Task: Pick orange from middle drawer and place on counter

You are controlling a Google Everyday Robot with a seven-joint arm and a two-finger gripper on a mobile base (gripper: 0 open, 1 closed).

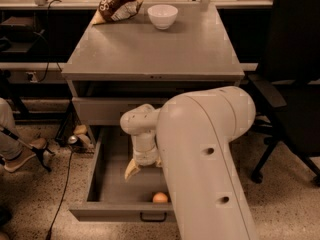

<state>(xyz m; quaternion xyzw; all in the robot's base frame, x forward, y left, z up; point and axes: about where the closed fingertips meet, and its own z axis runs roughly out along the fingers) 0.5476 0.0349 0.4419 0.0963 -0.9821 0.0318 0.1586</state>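
Grey metal middle drawer [95,174] open, hand [142,168] hanging inside with grip open, orange [160,198] ungrasped near its front, placing on counter [150,49] pending.

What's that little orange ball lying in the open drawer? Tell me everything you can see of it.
It is the orange, a small, round, smooth-skinned fruit that looks whole. It lies on the floor of the pulled-out middle drawer, close to the front wall and just behind the handle; whether it touches that wall I cannot tell. Nothing holds it: the gripper hangs inside the drawer, above it and a little to the left in the picture, apart from it.
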